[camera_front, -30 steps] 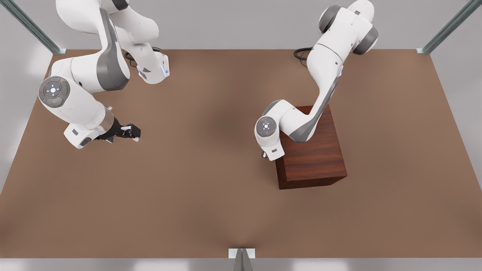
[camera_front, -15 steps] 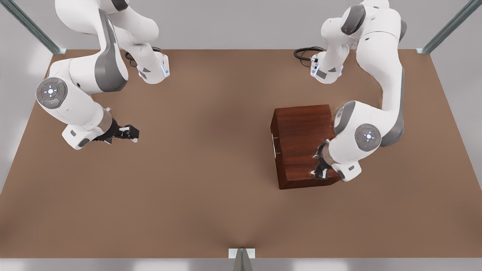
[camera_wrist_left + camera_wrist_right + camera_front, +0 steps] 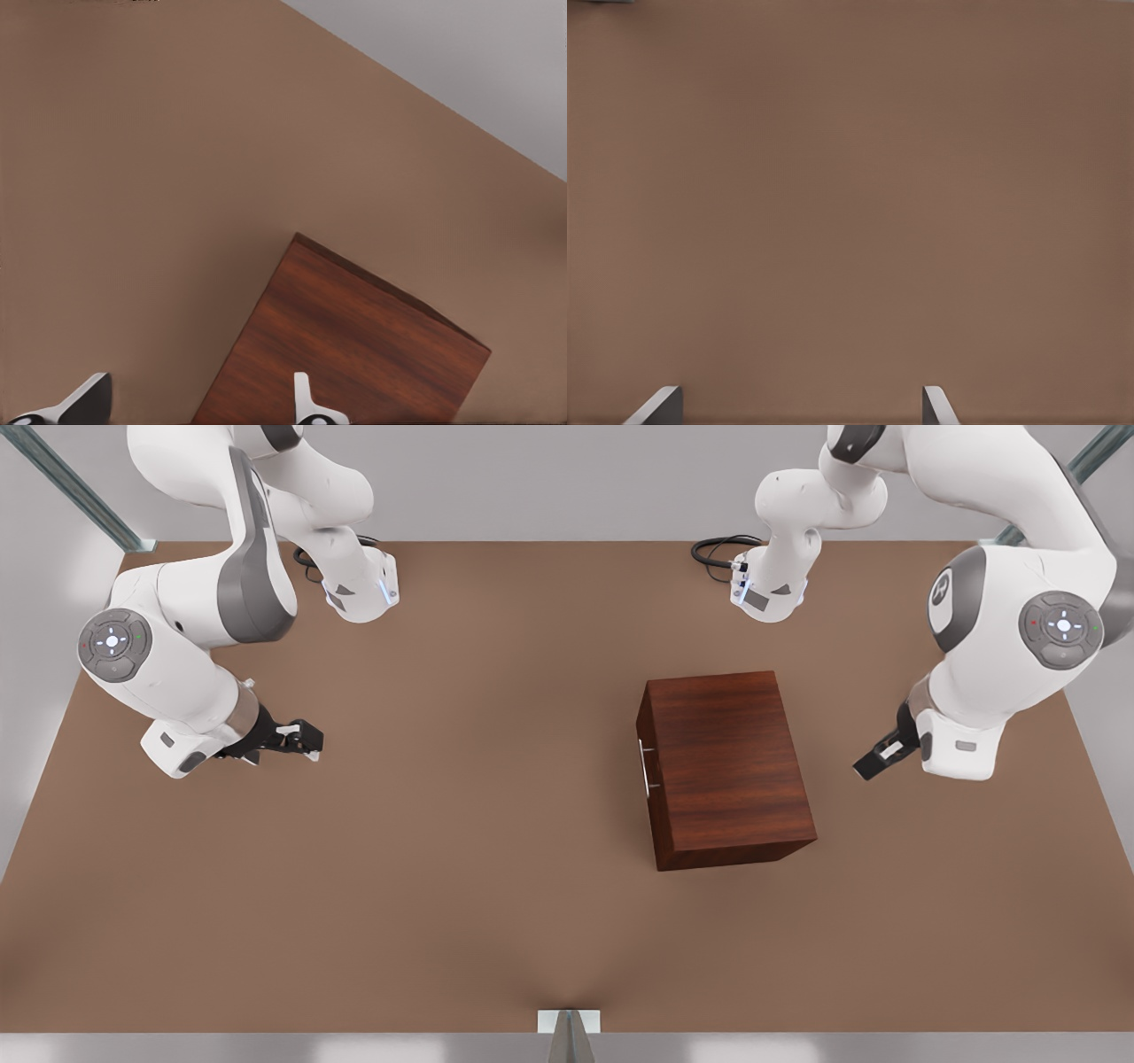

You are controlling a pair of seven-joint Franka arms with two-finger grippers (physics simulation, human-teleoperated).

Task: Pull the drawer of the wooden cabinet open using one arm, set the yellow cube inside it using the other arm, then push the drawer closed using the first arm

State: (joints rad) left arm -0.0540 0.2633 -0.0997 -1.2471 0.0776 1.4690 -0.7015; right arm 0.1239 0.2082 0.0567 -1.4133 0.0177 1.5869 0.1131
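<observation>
On the front view's left, the right gripper (image 3: 306,741) hovers over the bare brown table (image 3: 461,850) with its fingers apart and nothing between them. The wooden cabinet (image 3: 722,766) stands at the middle right, its drawer (image 3: 645,766) closed, with the silver handle (image 3: 646,768) facing the front view's left. On the far right, the left gripper (image 3: 873,763) hangs beside the cabinet, not touching it, fingers apart and empty.

Reddish-brown wood-grained cabinet (image 3: 731,766), silver handle (image 3: 648,769)

left pincer (image 3: 873,763) fingers spread, low; right pincer (image 3: 306,741) likewise.
</observation>
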